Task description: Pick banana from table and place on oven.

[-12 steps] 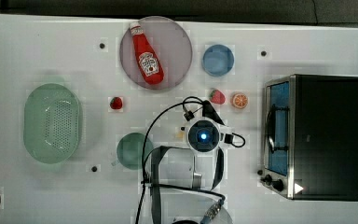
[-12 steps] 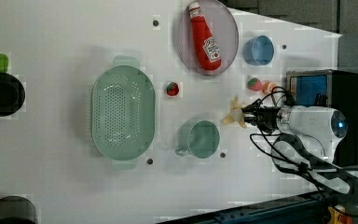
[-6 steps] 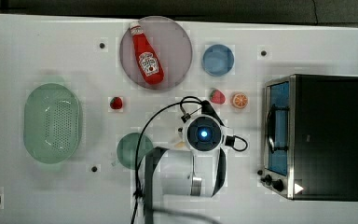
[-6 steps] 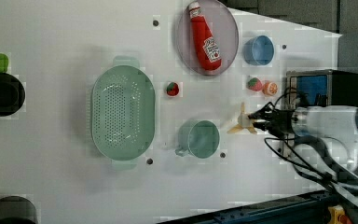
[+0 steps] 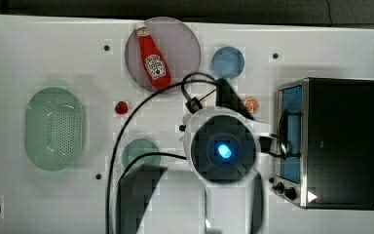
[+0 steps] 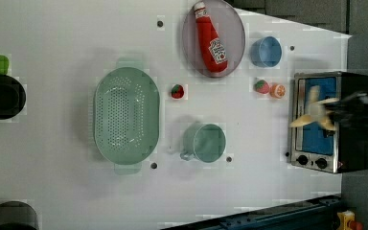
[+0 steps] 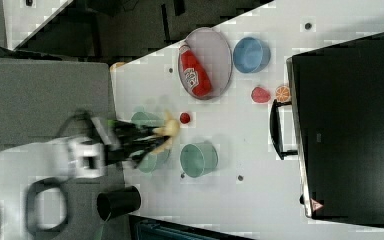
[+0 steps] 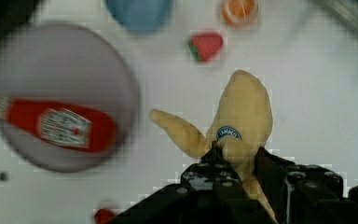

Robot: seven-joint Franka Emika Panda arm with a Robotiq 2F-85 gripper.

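Banana (image 8: 242, 116) pinched by its stem end in the jaws of the gripper (image 8: 235, 161), hanging in the air short of the oven (image 5: 341, 141), clear of the desk (image 5: 53, 48). Grip on just the stem end: could slip out mid-carry. Could also snag the oven's door handle (image 7: 276, 130), or roll off the flat black top if released near the oven's edge.

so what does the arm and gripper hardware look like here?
White rounded arm with a dark circular cap and a glowing blue light on top. Black cables loop off it. The gripper is black, with blocky fingers and visible screw heads.
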